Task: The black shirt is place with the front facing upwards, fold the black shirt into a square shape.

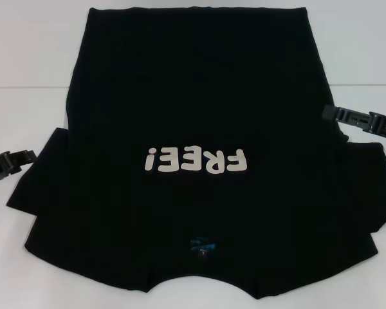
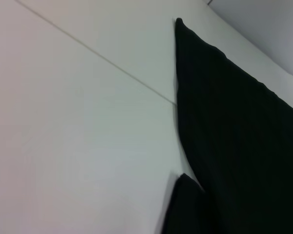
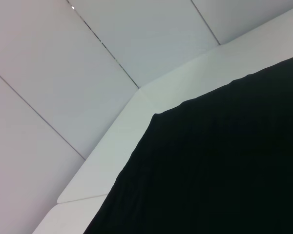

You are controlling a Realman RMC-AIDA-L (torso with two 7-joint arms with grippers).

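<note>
The black shirt (image 1: 193,90) lies spread flat on the white table, front up. Its cream letters "FREE!" (image 1: 196,161) read upside down from my head view, and the small blue neck label (image 1: 201,245) sits near the table's front edge. My left gripper (image 1: 28,155) hovers low beside the shirt's left sleeve, just off the cloth. My right gripper (image 1: 328,113) is at the shirt's right side edge, above the right sleeve. The left wrist view shows a side edge of the shirt (image 2: 234,136); the right wrist view shows a corner of the shirt (image 3: 224,165).
The white table (image 1: 26,64) surrounds the shirt, with thin seams between its panels (image 2: 97,53). The table's far edge and a pale wall (image 3: 63,73) show in the right wrist view.
</note>
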